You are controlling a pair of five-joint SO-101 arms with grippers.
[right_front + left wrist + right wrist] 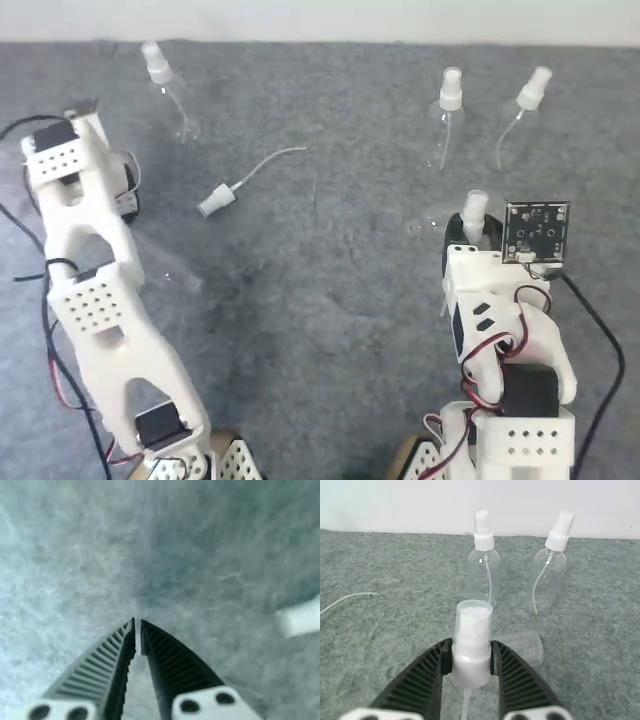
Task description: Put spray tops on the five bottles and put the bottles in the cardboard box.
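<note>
R gripper [471, 647] clamps spray top [472, 625]; 2 capped bottles [484, 575] beyond; open bottle [522, 647] near

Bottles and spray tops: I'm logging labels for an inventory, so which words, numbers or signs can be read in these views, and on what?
None can be read.
The clear bottles carry no label.
The spray top held in the right gripper is plain white.
The camera board on that arm shows no legible print.
</note>
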